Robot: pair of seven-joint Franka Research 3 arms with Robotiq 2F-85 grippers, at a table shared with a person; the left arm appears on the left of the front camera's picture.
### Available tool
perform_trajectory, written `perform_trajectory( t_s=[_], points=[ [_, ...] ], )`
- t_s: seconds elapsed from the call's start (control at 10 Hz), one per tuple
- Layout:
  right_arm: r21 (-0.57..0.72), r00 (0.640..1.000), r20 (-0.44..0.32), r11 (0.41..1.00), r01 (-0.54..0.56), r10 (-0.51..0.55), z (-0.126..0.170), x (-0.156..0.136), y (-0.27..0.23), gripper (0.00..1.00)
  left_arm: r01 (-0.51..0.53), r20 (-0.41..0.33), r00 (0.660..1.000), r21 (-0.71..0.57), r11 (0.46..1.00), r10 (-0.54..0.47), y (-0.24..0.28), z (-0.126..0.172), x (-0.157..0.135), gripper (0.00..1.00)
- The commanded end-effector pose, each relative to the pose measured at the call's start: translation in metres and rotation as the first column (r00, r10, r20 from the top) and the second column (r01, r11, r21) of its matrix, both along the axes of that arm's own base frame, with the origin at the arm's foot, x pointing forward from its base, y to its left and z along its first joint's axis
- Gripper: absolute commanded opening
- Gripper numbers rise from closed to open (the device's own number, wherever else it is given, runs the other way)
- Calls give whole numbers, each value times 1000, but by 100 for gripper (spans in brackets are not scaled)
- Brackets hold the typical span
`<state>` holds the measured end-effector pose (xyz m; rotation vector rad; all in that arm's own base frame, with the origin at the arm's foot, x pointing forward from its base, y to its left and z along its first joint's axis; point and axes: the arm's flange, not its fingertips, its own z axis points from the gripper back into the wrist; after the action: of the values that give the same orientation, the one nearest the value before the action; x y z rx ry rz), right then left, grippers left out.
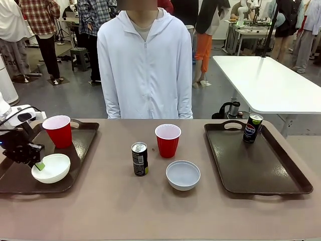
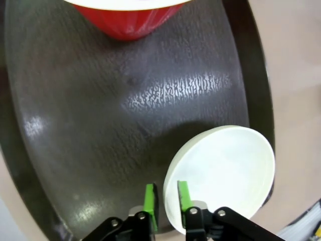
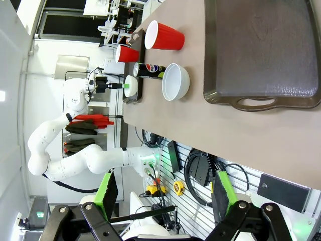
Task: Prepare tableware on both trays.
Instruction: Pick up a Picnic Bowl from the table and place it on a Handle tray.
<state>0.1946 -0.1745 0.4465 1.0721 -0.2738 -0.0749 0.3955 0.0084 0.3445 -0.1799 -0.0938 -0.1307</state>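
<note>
On the left tray (image 1: 80,150) stand a red cup (image 1: 59,130) and a whitish bowl (image 1: 51,168). My left gripper (image 1: 37,163) is closing on the bowl's near-left rim. In the left wrist view the gripper (image 2: 166,193) has a green pad on each side of the rim of the bowl (image 2: 225,173), with the cup (image 2: 125,17) beyond on the tray (image 2: 100,125). Between the trays stand a dark can (image 1: 139,158), a second red cup (image 1: 167,140) and a second bowl (image 1: 183,174). The right tray (image 1: 261,165) holds a can (image 1: 253,128). My right gripper (image 3: 164,191) hangs open off the table, holding nothing.
A person in a white jacket (image 1: 145,65) stands at the far edge with hands down. The right wrist view shows the table sideways, with the right tray (image 3: 261,50), the middle bowl (image 3: 175,82) and cables and tools (image 3: 200,173) below the table edge. A white table (image 1: 271,80) stands behind.
</note>
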Motion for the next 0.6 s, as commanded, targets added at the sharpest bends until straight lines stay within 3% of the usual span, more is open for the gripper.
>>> perform_trajectory(
  t_s=[0.0, 0.1, 0.2, 0.5],
  points=[
    [13, 1000, 8, 1000, -2, 2, 0, 0, 0, 100, 27, -11, 1000, -47, 999, -27, 2, 7, -6, 100],
    [13, 1000, 8, 1000, -2, 2, 0, 0, 0, 100, 35, -25, 999, -58, 998, -36, 3, 13, -8, 100],
    [13, 1000, 8, 1000, -2, 2, 0, 0, 0, 100, 37, -34, 999, -60, 998, -39, 3, 21, -14, 46],
    [13, 1000, 8, 1000, -2, 2, 0, 0, 0, 100, 38, -73, 997, -41, 998, -40, 7, 46, -31, 75]
  ],
)
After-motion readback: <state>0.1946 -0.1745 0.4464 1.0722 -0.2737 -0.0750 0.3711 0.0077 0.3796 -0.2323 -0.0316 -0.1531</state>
